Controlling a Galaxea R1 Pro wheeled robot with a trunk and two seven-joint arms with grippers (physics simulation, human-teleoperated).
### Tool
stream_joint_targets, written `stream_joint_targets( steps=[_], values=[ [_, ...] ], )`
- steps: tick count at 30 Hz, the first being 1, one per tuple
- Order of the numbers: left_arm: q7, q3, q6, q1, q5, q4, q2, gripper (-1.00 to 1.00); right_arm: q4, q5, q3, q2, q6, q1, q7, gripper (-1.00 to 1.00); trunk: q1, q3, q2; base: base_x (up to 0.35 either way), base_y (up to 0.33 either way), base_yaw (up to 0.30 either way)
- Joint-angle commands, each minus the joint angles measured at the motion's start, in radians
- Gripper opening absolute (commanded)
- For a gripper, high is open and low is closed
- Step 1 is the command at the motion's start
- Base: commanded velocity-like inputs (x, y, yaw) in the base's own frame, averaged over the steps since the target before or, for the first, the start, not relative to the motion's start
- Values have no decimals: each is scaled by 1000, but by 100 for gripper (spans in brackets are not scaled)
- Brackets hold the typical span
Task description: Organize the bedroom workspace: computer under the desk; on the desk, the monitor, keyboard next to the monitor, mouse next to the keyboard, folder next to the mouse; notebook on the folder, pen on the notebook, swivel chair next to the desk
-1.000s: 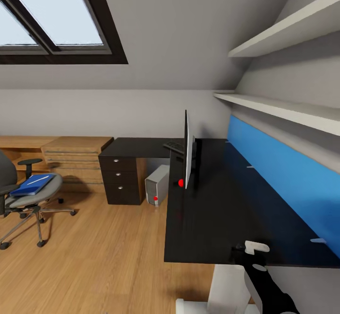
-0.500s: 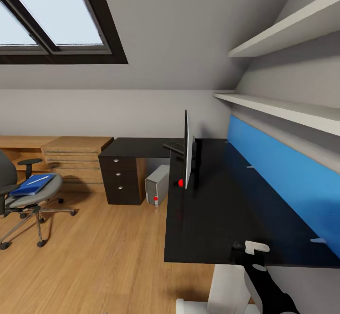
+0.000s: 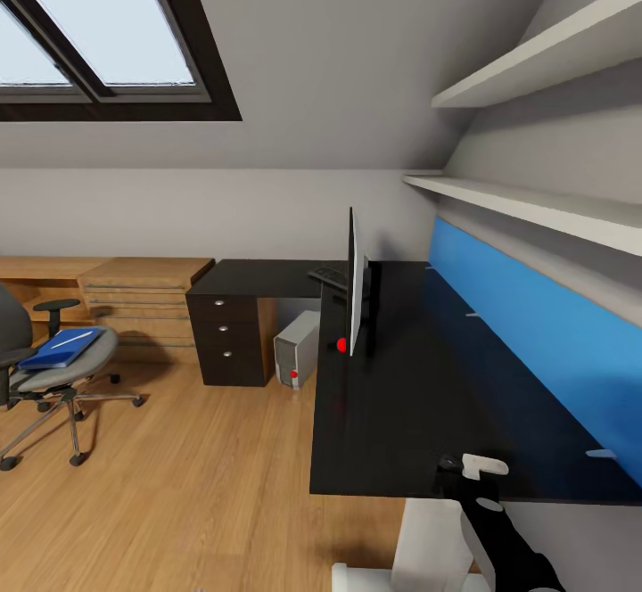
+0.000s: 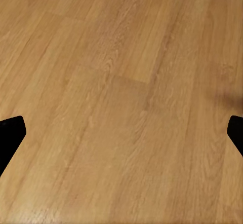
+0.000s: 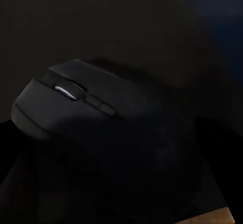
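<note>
The black L-shaped desk (image 3: 401,405) runs along the blue back panel. On it the monitor (image 3: 355,284) stands edge-on, with the keyboard (image 3: 326,275) just beyond it. The computer (image 3: 296,349) sits on the floor under the desk. At the left, the swivel chair (image 3: 49,369) stands apart from the desk, with the blue folder (image 3: 58,351) and the white pen (image 3: 71,339) on its seat. I cannot make out the notebook. My right gripper (image 3: 464,467) is at the desk's near edge; the black mouse (image 5: 76,107) lies between its fingers, which are lost in the dark. My left gripper (image 4: 121,138) hangs open over the floor.
A light wooden drawer unit (image 3: 143,302) stands against the back wall, left of the desk's dark drawers (image 3: 225,333). Two white shelves (image 3: 535,209) jut out over the desk on the right. Wooden floor (image 3: 178,476) lies between the chair and the desk.
</note>
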Motion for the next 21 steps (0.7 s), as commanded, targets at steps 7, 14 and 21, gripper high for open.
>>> stream_joint_targets(
  steps=[7,14,21],
  values=[
    [0,3,-5,-1,8,0,1,100,-97,4,2,5,22,2,-8,-100,-19,14,34,0,0,0],
    [0,3,-5,-1,8,0,1,100,-113,4,3,7,35,3,-9,-100,-46,36,83,0,0,0],
    [0,3,-5,-1,8,0,1,100,-124,8,8,24,42,4,-12,-100,-73,58,132,0,0,0]
  ],
)
